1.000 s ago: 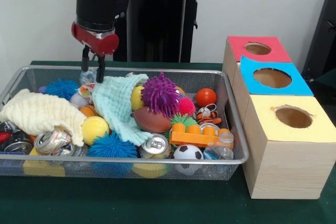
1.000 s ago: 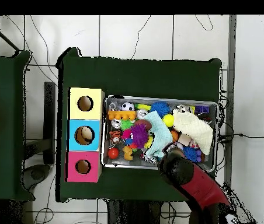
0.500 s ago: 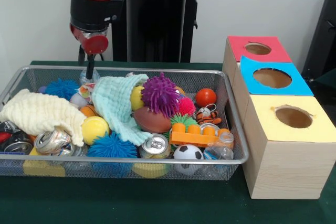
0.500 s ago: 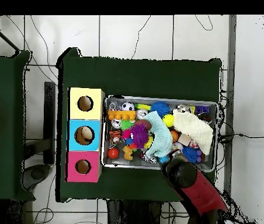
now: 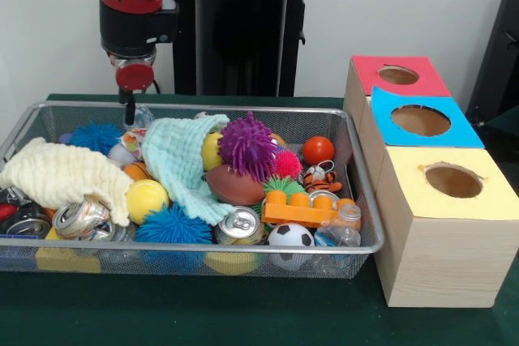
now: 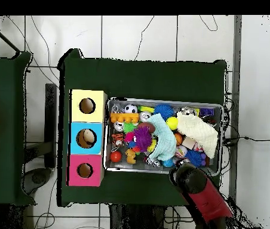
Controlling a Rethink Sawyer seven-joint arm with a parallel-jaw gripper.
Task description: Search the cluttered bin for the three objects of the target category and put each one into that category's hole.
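The wire mesh bin (image 5: 243, 245) is full of toys, cans and cloths; it also shows in the overhead view (image 6: 164, 99). One small white wrapper with a red and coloured print (image 5: 133, 141) peeks out between a blue spiky ball and the mint cloth. Other wrappers are hidden. My gripper (image 5: 128, 108) hangs edge-on above the bin's far rim at the back left, above and behind that wrapper, with nothing seen in it. In the overhead view the arm's head (image 6: 188, 179) covers it. The yellow-topped box's hole (image 5: 453, 181) is at the right, nearest the camera, also seen from overhead (image 6: 87, 105).
A blue-topped box (image 5: 420, 121) and a red-topped box (image 5: 397, 75) stand behind the yellow one. A mint cloth (image 5: 182, 160), a cream cloth (image 5: 65, 176), a purple spiky ball (image 5: 247, 145), a football (image 5: 233, 185) and crushed cans (image 5: 79, 218) fill the bin.
The arm has drawn back towards the robot's base and to the left in the front view, sinking from over the bin to above its far rim and turning edge-on.
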